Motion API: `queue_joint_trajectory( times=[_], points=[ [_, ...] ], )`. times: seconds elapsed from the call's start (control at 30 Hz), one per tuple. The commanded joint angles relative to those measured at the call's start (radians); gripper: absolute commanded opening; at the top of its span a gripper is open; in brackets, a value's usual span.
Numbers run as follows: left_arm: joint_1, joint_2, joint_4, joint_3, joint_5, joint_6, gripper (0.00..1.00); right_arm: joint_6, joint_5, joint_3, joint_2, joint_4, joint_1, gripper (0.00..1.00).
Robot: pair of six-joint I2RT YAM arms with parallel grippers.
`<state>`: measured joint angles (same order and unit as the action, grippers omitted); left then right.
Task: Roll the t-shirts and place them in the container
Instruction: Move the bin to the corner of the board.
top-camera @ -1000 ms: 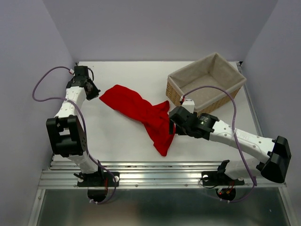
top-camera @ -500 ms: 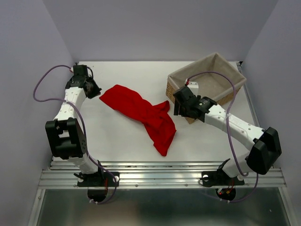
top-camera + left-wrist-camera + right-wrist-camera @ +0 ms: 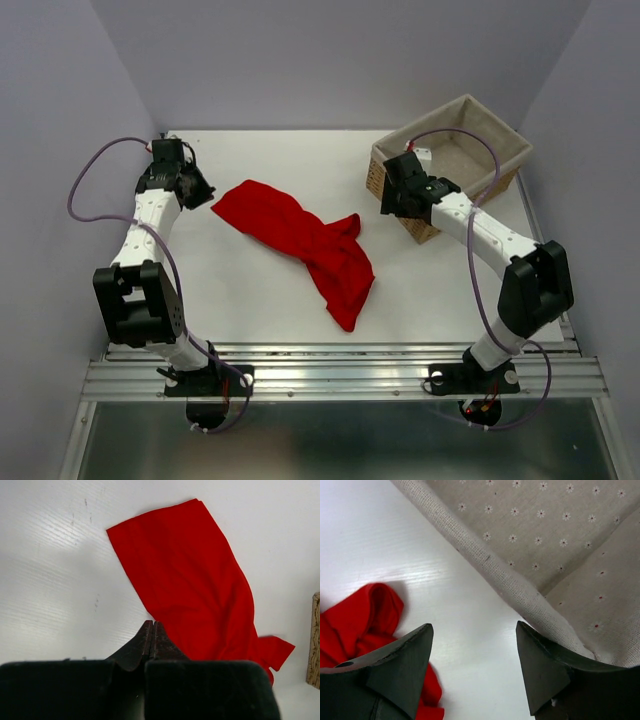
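Note:
The red t-shirt (image 3: 300, 240) lies crumpled in a long diagonal strip on the white table, its wide end at the far left and its narrow end toward the front. My left gripper (image 3: 203, 192) is shut and empty just off the shirt's far left end; in the left wrist view its closed tips (image 3: 151, 623) sit over the shirt's edge (image 3: 195, 580). My right gripper (image 3: 392, 203) is open and empty between the shirt's right flap and the basket. In the right wrist view its fingers (image 3: 475, 627) straddle bare table, with the shirt (image 3: 360, 615) at the left.
The beige-lined wicker basket (image 3: 470, 150) stands empty at the back right, turned at an angle. Its lined rim (image 3: 510, 580) runs right beside my right gripper's right finger. The basket's corner shows in the left wrist view (image 3: 315, 640). Purple walls enclose the table.
My right arm swung from the shirt's middle back and right to the basket's corner. The basket shifted right and turned. The shirt and left arm stayed nearly still.

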<state>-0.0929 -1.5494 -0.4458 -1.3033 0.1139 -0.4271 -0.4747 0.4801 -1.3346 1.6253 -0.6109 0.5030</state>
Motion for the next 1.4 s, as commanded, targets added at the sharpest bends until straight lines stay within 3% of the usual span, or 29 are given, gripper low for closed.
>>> queue_joint_trajectory(
  times=[0.0,0.43,0.7,1.03,1.17,1.37],
  points=[
    [-0.002,0.046,0.010,0.010,0.024,0.005,0.00,0.067,0.015,-0.086,0.036,0.071,-0.037,0.73],
    [-0.002,0.068,0.013,0.044,0.049,0.021,0.04,0.073,-0.015,-0.169,0.140,0.077,-0.115,0.74],
    [-0.002,0.055,0.018,0.068,0.006,0.016,0.12,0.036,-0.239,-0.031,-0.013,0.131,-0.081,0.81],
    [0.001,-0.069,0.082,0.110,-0.013,-0.015,0.45,-0.100,-0.258,0.158,-0.209,0.135,0.131,0.89],
    [0.002,-0.132,0.131,0.075,-0.016,-0.042,0.43,-0.134,-0.255,0.206,-0.242,0.123,0.144,0.90],
    [0.041,-0.264,0.070,-0.088,-0.189,-0.056,0.39,-0.156,-0.196,0.224,-0.274,0.059,0.164,0.90]
  ],
)
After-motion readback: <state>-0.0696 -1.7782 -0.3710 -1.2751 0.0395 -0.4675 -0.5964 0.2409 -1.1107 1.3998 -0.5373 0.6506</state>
